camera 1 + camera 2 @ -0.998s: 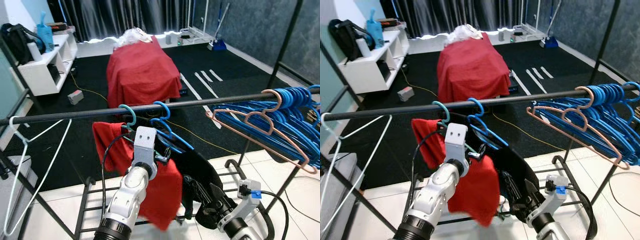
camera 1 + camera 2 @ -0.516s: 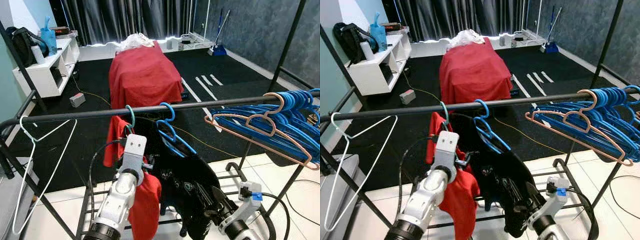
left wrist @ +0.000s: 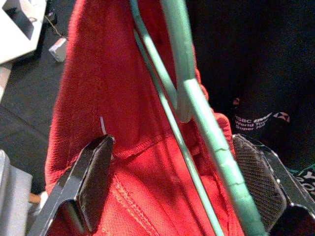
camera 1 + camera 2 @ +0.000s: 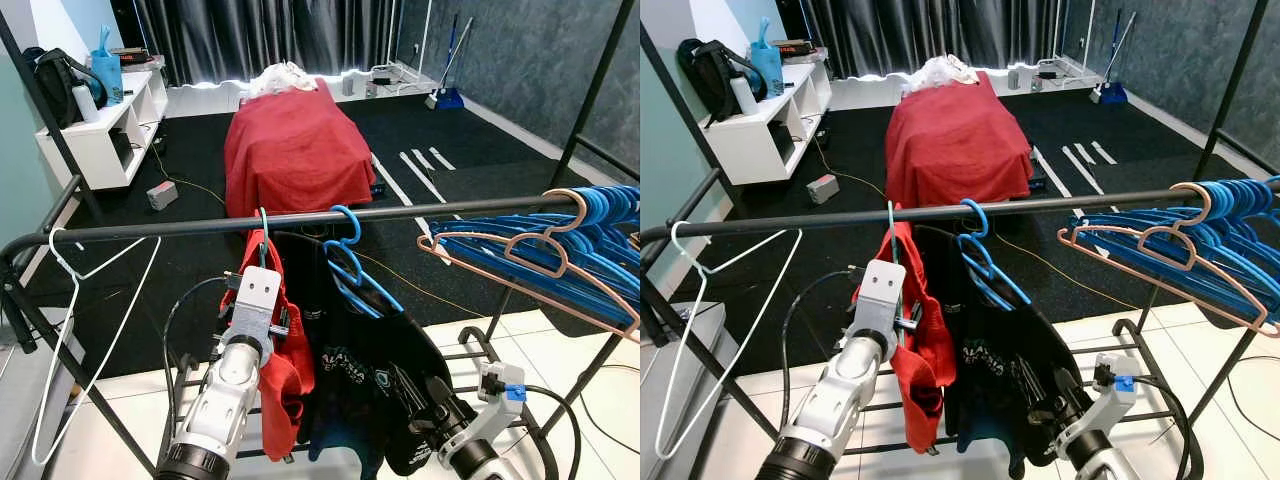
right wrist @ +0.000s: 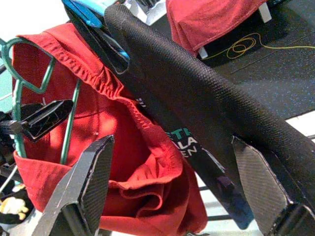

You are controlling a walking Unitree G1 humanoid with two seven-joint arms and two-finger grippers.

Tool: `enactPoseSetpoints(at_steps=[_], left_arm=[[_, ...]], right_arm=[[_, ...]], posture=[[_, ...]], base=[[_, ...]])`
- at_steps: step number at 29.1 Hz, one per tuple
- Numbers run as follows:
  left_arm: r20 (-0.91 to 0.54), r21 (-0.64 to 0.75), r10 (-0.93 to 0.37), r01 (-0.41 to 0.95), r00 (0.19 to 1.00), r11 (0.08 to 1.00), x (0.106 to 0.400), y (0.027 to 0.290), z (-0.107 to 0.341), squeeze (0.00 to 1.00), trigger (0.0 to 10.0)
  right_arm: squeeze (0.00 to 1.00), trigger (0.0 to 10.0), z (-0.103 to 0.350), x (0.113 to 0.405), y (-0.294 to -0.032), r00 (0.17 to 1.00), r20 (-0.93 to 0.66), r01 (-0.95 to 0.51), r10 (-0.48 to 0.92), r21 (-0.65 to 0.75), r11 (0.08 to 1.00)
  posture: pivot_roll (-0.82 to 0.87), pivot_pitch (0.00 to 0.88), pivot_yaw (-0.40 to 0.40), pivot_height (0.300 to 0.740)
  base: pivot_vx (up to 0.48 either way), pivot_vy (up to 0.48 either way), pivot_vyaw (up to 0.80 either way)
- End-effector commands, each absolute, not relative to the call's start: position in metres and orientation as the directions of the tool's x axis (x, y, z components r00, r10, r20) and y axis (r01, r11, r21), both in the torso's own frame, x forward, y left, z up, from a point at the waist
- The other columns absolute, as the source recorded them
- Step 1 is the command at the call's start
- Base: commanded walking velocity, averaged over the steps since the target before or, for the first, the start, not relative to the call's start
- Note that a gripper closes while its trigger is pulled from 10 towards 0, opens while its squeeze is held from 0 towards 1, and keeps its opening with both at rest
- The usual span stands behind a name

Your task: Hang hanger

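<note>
red garment point(image 4: 280, 340) on teal hanger point(image 4: 263, 235); black shirt point(image 4: 350, 350) on blue hanger point(image 4: 350, 265).

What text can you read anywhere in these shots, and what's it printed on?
"World Tour" and "Super", with a partly readable line above that looks like "BC", on the black shirt, left wrist view.
"TR" over "EN", cut-off teal and white letters on the same shirt, right wrist view.
White print on the shirt in the eye views: too blurred to read.
Red shirt: no text seen.
</note>
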State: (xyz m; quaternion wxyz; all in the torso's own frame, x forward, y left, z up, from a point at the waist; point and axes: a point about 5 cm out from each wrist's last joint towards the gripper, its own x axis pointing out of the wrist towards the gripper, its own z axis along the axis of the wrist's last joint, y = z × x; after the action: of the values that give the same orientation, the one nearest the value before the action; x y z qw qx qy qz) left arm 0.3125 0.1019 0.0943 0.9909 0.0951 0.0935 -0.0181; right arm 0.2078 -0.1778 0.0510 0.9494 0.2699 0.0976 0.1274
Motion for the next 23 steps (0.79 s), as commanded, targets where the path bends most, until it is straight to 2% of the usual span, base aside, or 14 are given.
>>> enactPoseSetpoints(at_steps=[1,2,3,17,23], left_arm=[[-0.194,0.218,-0.002,0.045,0.981,0.975,0.312,0.109,0.093,0.00,7.5],[-0.194,0.218,-0.002,0.045,0.981,0.975,0.312,0.109,0.093,0.00,7.5],[-0.177,0.243,-0.018,0.062,0.984,0.968,0.312,0.110,0.095,0.00,0.0],[-0.164,0.287,-0.009,0.056,0.986,0.956,0.314,0.114,0.099,0.00,0.0],[-0.118,0.357,-0.017,0.058,0.993,0.932,0.322,0.127,0.109,0.00,0.0]], right_arm=[[0.00,10.0,0.051,0.208,-0.178,0.948,-0.116,-0.188,0.298,0.550,0.814],[0.00,10.0,0.051,0.208,-0.178,0.948,-0.116,-0.188,0.298,0.550,0.814],[0.00,10.0,0.051,0.208,-0.179,0.947,-0.118,-0.188,0.298,0.550,0.814],[0.00,10.0,0.051,0.209,-0.179,0.947,-0.119,-0.188,0.298,0.549,0.814],[0.00,10.0,0.051,0.209,-0.179,0.947,-0.119,-0.188,0.299,0.551,0.813]], posture=[[-0.22,0.000,0.006,0.740],[-0.22,0.000,0.006,0.740],[-0.22,0.000,0.006,0.740],[-0.22,0.000,0.004,0.740],[-0.22,0.000,0.003,0.740]], base=[[0.000,0.000,0.00],[0.000,0.000,0.00],[0.000,0.000,0.00],[0.000,0.000,0.00],[0.000,0.000,0.00]])
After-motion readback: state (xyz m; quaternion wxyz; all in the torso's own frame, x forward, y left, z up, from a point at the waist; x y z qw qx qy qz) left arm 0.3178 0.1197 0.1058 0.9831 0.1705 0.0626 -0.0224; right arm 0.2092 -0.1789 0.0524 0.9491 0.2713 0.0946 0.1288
